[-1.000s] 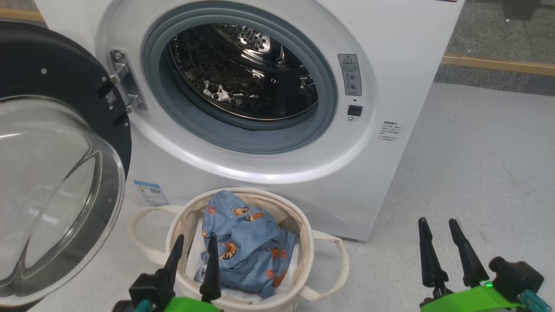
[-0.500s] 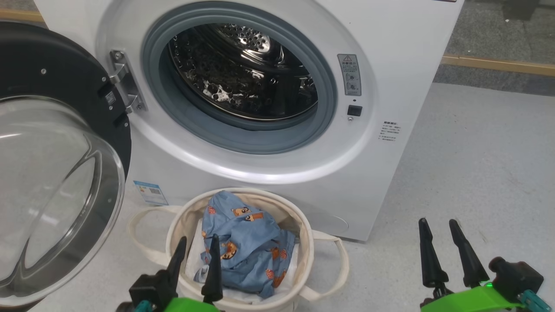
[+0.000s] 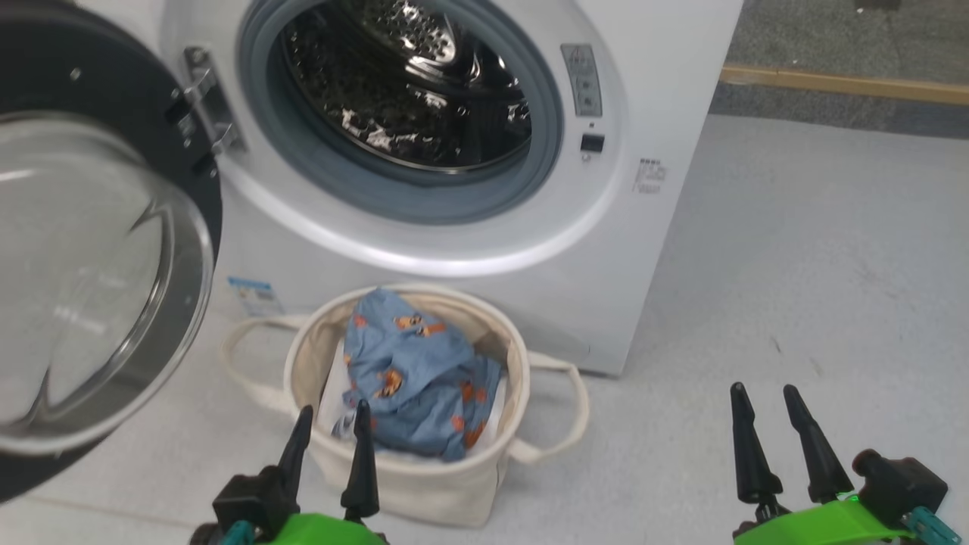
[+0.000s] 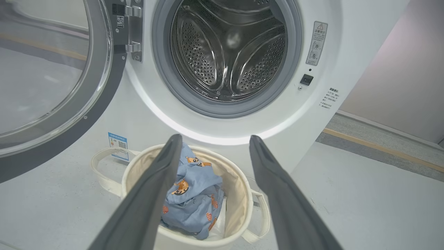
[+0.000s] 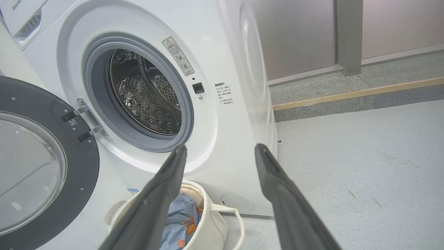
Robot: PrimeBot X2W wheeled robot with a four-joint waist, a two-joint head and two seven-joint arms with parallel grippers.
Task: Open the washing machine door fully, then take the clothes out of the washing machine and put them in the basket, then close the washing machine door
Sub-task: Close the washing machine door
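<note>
The white washing machine (image 3: 666, 91) stands with its door (image 3: 113, 83) swung wide to the left, clear glass bulging toward me. No fabric shows in the steel drum (image 3: 409, 83). On the floor in front stands the cream basket (image 3: 401, 477), with the light blue clothes (image 3: 412, 371) bunched inside it. My left gripper (image 3: 331, 412) is open just in front of the basket's near rim, holding nothing. My right gripper (image 3: 763, 393) is open over bare floor to the right. The left wrist view looks past open fingers at the clothes (image 4: 197, 194) and the drum (image 4: 225, 52).
Grey floor (image 3: 817, 265) stretches to the right of the machine. A wooden strip (image 3: 848, 83) runs along the far edge. The open door (image 5: 79, 173) takes up the space left of the basket (image 5: 211, 215). A white sheet lies under the clothes in the basket.
The head camera has moved, so the machine and basket sit higher and further left in the picture. Both grippers stay open and the clothes lie still in the basket.
</note>
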